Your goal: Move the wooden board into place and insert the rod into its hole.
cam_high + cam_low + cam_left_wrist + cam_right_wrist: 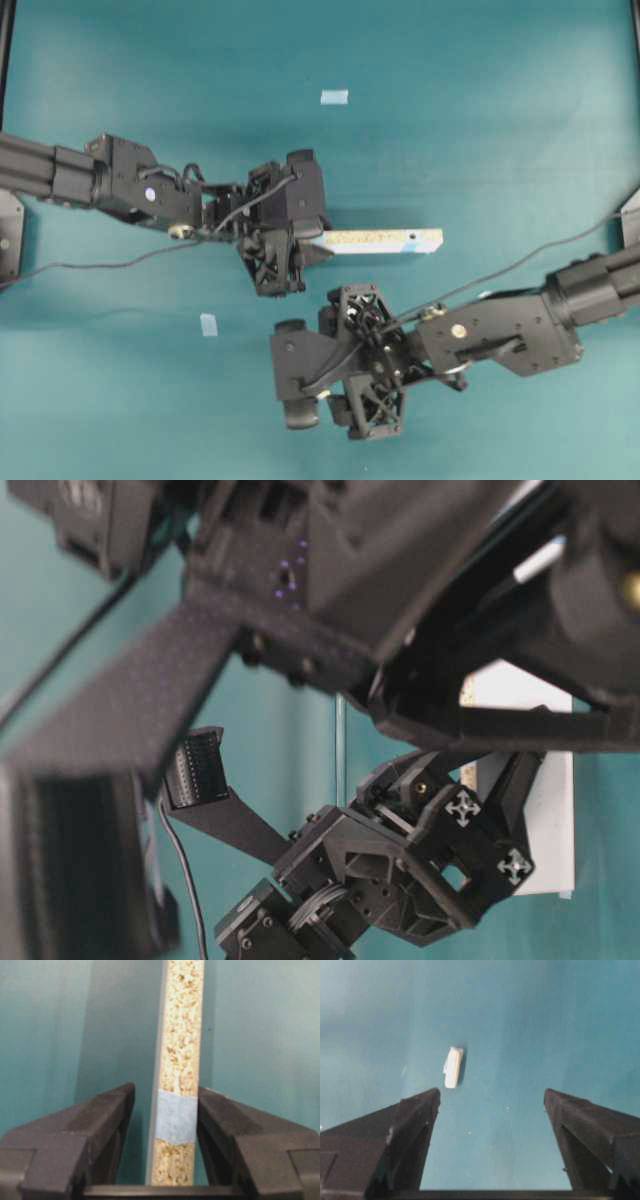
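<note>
The wooden board (385,241) stands on its long edge at mid-table, chipboard edge up; its white face (550,820) shows in the table-level view. My left gripper (322,238) is around its left end. In the left wrist view the board (182,1035), with a blue tape band, stands between the jaws of the left gripper (166,1089). It touches the right finger, with a gap at the left finger (107,1115). The rod (453,1067) lies on the table just beyond the left fingertip of my right gripper (491,1092), which is open and empty. I can make out the hole near the board's right end.
Two pale blue tape squares lie on the teal table, one at the back (334,97) and one at the front left (208,324). The right arm (500,335) reaches in from the right, with its gripper (292,372) just in front of the board.
</note>
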Robot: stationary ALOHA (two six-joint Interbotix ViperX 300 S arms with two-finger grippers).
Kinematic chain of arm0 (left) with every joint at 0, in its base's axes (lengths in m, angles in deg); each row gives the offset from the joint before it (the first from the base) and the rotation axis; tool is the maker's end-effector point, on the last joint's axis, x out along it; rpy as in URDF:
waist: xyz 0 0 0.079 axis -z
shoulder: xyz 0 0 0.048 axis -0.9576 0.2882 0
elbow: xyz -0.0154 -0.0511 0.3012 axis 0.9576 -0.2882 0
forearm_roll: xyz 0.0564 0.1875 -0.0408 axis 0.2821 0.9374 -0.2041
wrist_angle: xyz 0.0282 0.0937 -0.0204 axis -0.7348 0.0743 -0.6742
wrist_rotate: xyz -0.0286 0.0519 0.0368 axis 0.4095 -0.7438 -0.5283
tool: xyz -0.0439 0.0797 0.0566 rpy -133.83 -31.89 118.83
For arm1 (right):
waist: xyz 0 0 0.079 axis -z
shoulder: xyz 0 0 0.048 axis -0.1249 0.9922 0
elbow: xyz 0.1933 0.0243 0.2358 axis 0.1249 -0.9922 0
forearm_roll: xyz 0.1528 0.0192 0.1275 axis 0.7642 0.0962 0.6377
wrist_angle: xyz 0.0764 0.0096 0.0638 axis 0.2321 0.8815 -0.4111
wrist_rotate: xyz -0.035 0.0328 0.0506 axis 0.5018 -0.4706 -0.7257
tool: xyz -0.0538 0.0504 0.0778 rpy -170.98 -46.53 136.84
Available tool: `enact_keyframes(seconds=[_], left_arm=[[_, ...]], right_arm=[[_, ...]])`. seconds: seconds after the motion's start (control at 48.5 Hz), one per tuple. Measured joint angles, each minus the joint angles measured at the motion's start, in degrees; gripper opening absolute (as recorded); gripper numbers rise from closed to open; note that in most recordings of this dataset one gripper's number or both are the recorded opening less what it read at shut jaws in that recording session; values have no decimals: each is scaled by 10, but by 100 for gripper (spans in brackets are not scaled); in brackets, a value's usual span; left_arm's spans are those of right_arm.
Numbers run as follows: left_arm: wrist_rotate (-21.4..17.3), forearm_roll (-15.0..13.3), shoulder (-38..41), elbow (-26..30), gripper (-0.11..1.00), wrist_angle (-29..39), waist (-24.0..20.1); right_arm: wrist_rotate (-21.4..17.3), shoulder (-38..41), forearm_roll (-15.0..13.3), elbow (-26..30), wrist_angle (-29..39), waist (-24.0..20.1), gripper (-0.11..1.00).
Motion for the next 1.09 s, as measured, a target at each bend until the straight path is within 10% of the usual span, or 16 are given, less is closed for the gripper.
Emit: enact_keyframes(seconds=[1.092], left_arm=[[0, 0, -4, -7, 52, 0, 2]], right_arm=[[-68, 98, 17, 117, 96, -10, 66]])
